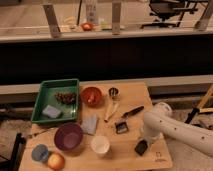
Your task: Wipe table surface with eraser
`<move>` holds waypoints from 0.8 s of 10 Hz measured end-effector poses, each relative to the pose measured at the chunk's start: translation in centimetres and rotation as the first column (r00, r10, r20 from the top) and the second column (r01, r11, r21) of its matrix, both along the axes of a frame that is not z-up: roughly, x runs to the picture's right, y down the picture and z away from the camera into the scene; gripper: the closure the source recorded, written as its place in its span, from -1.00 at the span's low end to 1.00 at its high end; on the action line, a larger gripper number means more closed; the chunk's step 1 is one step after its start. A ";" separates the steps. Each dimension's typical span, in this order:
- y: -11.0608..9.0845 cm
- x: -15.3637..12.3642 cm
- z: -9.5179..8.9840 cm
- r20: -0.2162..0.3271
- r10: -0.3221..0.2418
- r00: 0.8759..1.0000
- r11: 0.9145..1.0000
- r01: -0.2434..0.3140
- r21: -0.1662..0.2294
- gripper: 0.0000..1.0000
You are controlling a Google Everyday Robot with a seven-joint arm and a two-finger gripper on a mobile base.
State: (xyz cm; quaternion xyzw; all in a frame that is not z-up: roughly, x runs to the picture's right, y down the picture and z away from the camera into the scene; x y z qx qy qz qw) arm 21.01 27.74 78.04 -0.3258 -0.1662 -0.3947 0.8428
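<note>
The eraser [141,147] is low at the table surface [125,160] near its front edge. The gripper [143,141] hangs at its 12 o'clock; grip state I cannot tell. A white cup [100,145] stands at 9 o'clock.

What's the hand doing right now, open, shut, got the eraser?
Hand: down at the near right of the table surface, right at the eraser; the arm hides it, so its state and any grip cannot be told.
</note>
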 end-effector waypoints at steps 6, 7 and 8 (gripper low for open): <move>0.6 -5.4 -2.6 0.143 -0.085 0.986 0.996 0.084 0.016 1.00; 1.7 -5.4 -3.8 0.161 -0.093 0.983 0.996 0.093 0.007 1.00; 2.4 -5.1 -4.3 0.164 -0.093 0.982 0.995 0.095 -0.002 1.00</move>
